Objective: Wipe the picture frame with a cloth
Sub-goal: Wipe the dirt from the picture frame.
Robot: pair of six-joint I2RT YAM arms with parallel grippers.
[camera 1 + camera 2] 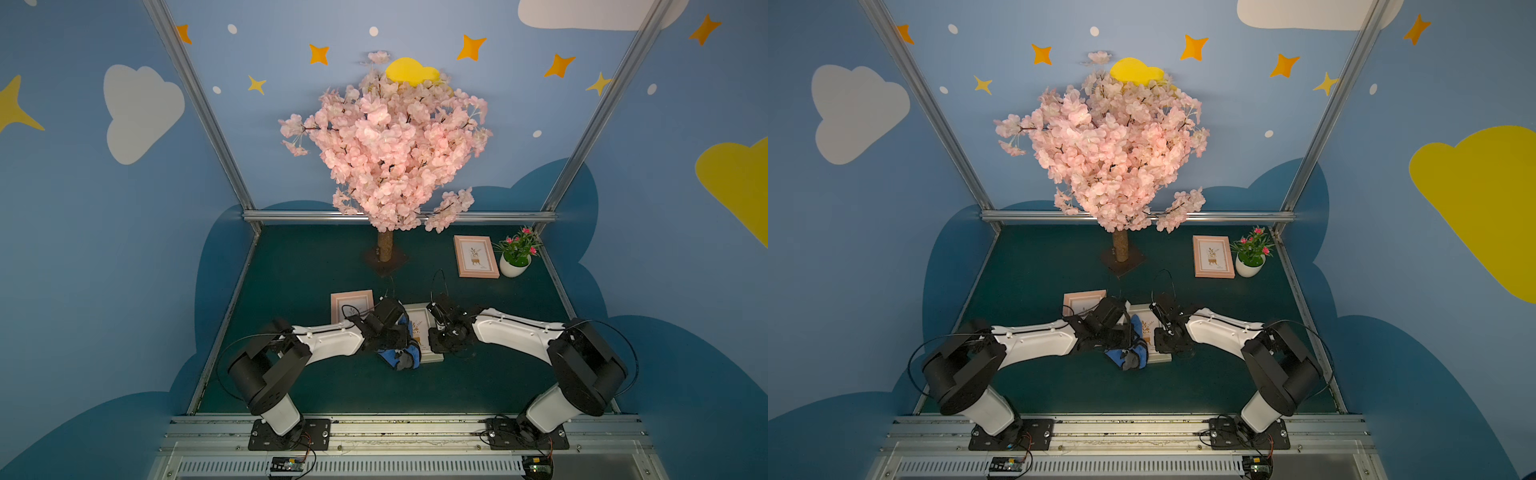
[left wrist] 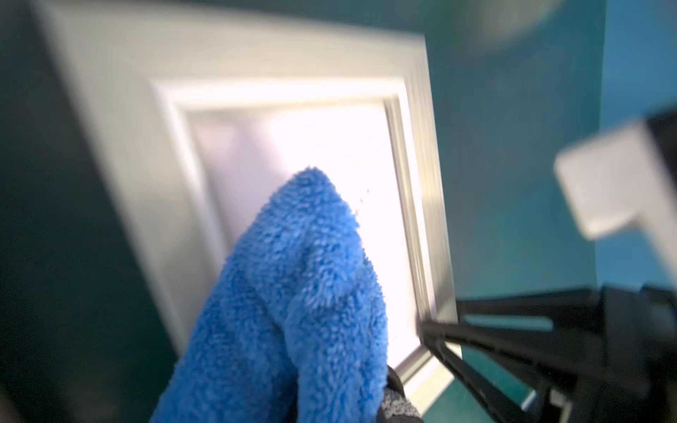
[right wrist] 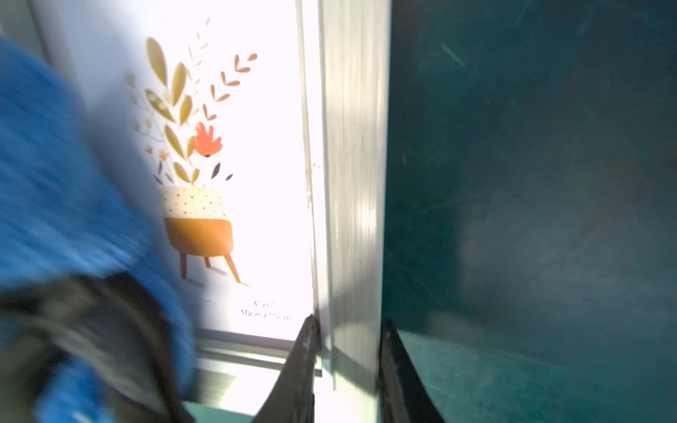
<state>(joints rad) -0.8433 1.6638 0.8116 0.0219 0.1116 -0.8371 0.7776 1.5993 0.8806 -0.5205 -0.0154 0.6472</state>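
Observation:
The picture frame (image 1: 419,324) is white, holds a print of a potted plant, and lies flat on the green table between my two arms. My left gripper (image 1: 401,347) hangs over the frame's left side, shut on the bunched blue cloth (image 1: 395,356). The cloth (image 2: 293,293) drapes onto the glass and hides the fingertips; a bit of its grey reverse (image 2: 397,403) shows. My right gripper (image 3: 348,329) is shut on the frame's right border (image 3: 351,146) near the front corner, one finger on each side of the moulding. In the right wrist view the cloth (image 3: 55,183) covers the print's left part.
A pink frame (image 1: 351,303) lies just behind my left wrist. Another pink frame (image 1: 476,256) lies at the back right beside a small potted plant (image 1: 515,257). A pink blossom tree (image 1: 384,145) stands on its base (image 1: 385,253) at the back centre.

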